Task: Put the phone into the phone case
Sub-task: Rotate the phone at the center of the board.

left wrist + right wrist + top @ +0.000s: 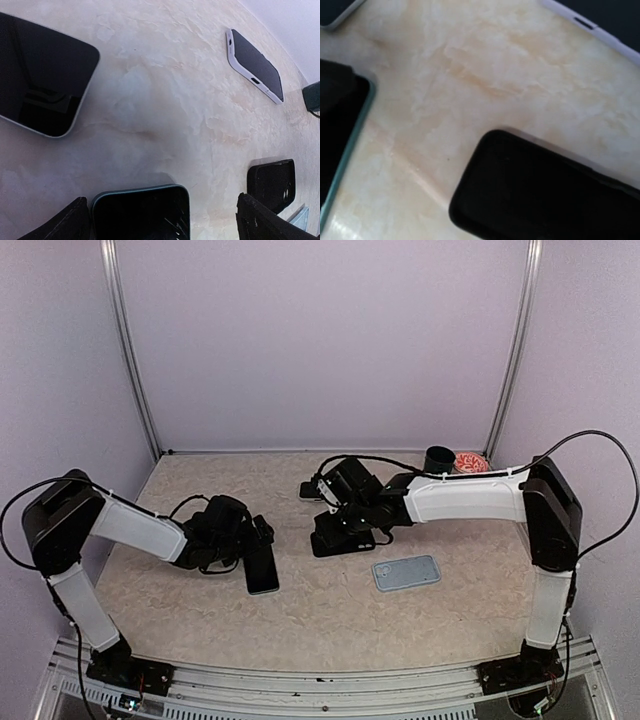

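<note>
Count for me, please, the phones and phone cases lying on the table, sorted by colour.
Black case: 1
White-edged case: 1
Teal-edged phone: 1
Silver-edged phone: 1
Blue-grey case: 1
Total: 5

Phone (262, 570) L on table (200, 610), case (335, 545) ctr, cup (439, 458) back R
</note>
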Robot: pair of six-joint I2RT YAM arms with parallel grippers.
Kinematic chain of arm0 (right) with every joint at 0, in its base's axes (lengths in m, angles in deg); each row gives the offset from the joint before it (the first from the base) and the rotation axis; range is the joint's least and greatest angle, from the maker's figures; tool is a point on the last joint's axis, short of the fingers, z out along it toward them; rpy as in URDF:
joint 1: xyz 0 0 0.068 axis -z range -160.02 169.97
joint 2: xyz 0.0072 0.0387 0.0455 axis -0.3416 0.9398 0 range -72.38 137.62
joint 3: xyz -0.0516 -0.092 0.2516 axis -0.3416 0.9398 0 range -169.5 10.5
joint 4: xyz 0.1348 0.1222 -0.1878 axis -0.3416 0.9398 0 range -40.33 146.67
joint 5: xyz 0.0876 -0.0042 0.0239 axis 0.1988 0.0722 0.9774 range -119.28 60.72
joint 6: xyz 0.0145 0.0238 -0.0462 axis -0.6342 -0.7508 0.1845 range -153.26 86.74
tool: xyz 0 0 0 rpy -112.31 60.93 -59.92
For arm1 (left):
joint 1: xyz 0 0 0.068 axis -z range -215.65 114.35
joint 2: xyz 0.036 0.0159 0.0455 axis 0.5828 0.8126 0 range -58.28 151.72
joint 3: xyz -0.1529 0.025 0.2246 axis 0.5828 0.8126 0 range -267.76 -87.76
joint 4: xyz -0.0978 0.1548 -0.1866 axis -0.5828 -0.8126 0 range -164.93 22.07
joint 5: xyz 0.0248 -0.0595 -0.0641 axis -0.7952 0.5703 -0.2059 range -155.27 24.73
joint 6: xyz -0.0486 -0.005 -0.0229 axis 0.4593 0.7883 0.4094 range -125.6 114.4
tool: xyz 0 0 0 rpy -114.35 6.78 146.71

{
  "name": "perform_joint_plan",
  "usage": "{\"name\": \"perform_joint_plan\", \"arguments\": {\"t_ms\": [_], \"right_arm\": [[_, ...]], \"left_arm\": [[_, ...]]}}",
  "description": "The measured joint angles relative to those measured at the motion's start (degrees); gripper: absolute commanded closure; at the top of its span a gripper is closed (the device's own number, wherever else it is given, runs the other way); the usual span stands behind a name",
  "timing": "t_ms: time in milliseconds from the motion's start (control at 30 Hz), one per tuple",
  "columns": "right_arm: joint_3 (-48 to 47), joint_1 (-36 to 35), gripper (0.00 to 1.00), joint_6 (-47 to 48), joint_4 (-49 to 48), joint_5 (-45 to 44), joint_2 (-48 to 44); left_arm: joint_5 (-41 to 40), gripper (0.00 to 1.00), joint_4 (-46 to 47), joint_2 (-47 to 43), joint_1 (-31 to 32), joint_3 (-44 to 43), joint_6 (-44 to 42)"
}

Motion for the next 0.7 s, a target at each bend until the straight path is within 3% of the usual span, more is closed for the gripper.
{"name": "perform_joint_plan", "arguments": {"t_ms": [400, 700], "right_arm": [[6.64, 3.41, 0.51, -0.42, -0.83, -0.98, -5.42], [10.25, 6.86, 0.39, -0.7, -1.33, -0.68, -10.84]], "left_arm": [[5.51, 0.01, 1.77, 4.79, 3.39, -5.16, -3.89], [11.89, 0.01, 4.57, 5.62, 6.12, -5.35, -6.25]]}}
